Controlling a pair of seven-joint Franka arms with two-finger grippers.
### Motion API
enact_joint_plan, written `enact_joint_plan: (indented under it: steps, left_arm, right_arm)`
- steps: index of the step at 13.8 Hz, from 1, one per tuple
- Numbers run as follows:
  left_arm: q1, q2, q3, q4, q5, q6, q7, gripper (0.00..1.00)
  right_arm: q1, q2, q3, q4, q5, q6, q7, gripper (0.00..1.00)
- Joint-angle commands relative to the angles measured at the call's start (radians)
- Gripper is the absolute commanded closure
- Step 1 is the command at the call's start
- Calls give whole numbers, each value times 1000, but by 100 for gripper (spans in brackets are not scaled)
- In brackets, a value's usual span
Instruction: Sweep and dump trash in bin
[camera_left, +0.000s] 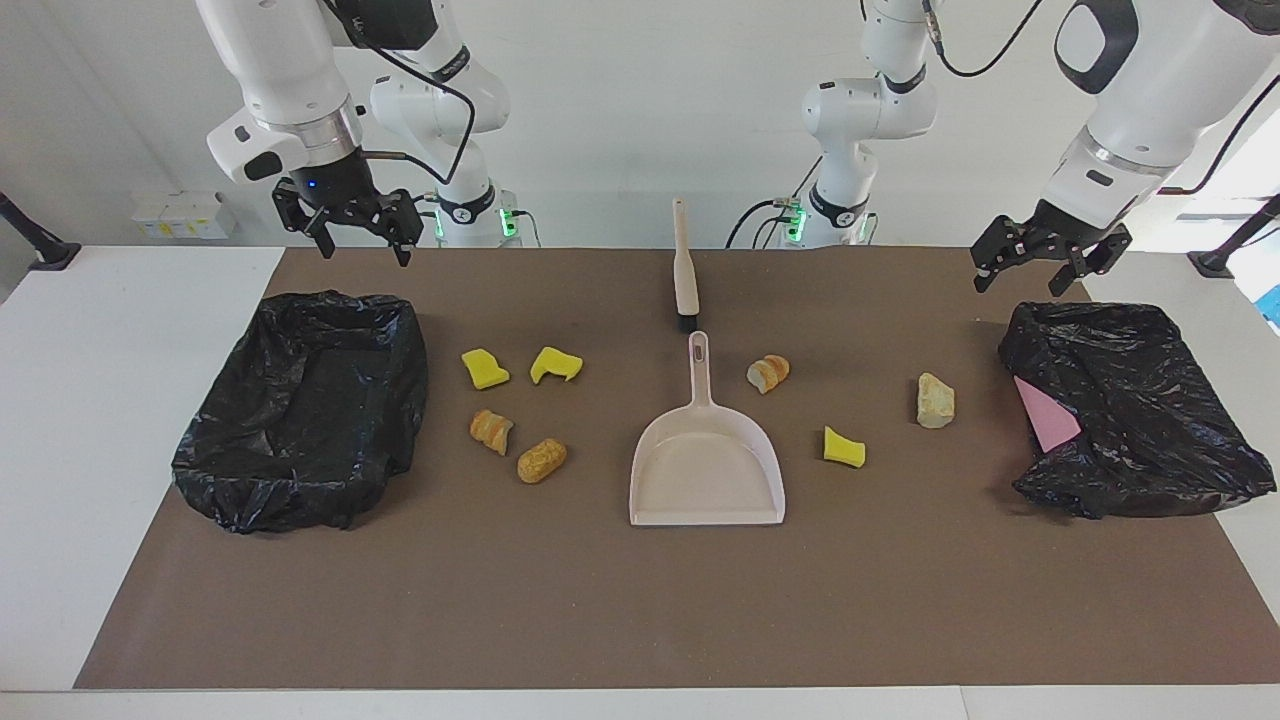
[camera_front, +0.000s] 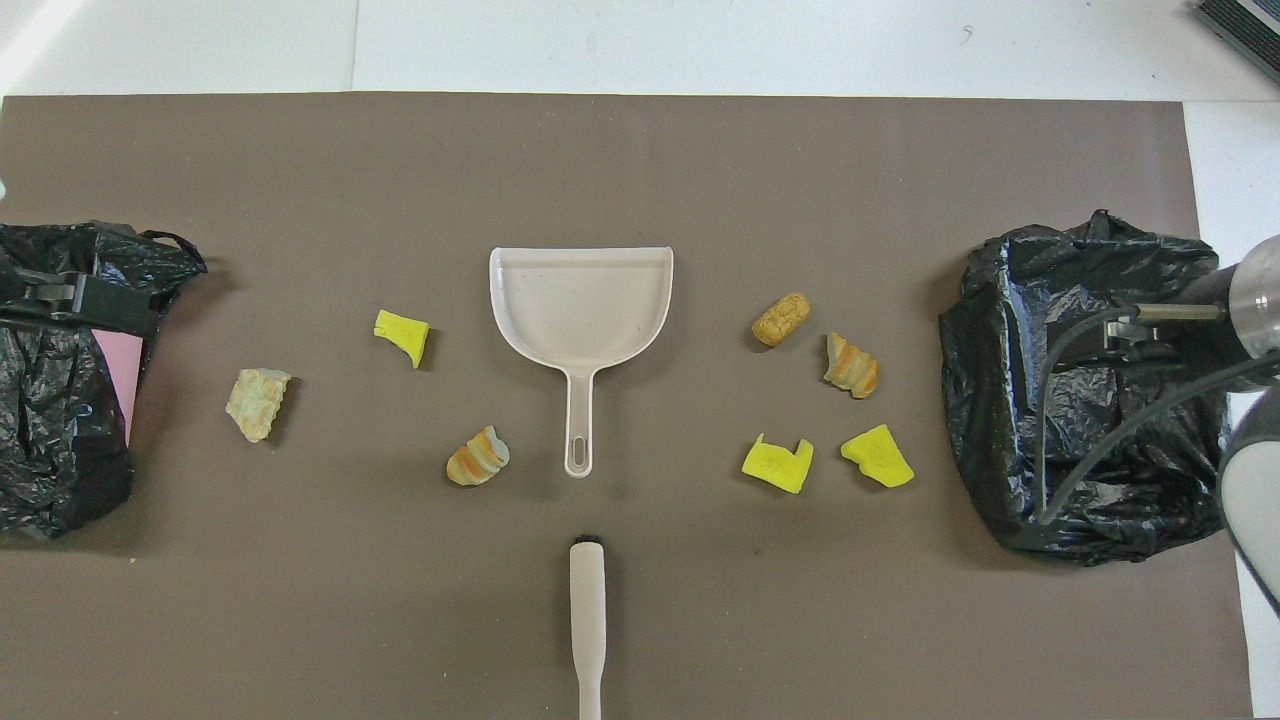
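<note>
Starting means getting both tools in hand: brush (camera_left: 685, 268) lies nearest the robots at mid-table, handle pointing toward them, w/ the dustpan (camera_left: 706, 455) just in front, its handle tip close to the bristles. Best plan, I'd judge: one arm grips the brush low on the handle, the other takes the pan handle square so the lip stays flat on the brown mat (camera_left: 640, 600). Trash (camera_left: 540, 460) is loose on the mat in two groups either side of the pan: four pcs toward the right arm's end (two yellow sponge chunks, two bread-like lumps), three toward the left arm's end, incl. the pale lump (camera_left: 935, 400). Right gripper (camera_left: 362, 245) hangs spread over the mat edge by the open black-lined bin (camera_left: 300, 410); left gripper (camera_left: 1030, 275) also spread, holding nothing, above the other black bag (camera_left: 1130, 410), probably a second bin, w/ a pink sheet (camera_left: 1045, 415) showing. Both are well apart from the tools and every piece.
</note>
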Motion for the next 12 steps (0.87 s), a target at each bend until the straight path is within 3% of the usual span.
enact_joint_plan:
  steps: [1, 7, 12]
  left_arm:
    - [4, -15, -4, -9, 14, -9, 8, 0]
    - [19, -24, -4, -26, 11, -20, 0, 0]
    - [-31, -82, -19, -171, -20, 9, -4, 0]
  right_arm:
    - [-12, -26, 1, -27, 21, 0, -28, 0]
    - [-18, -15, 0, -12, 21, 3, -34, 0]
    - [-25, -33, 1, -12, 21, -8, -37, 0]
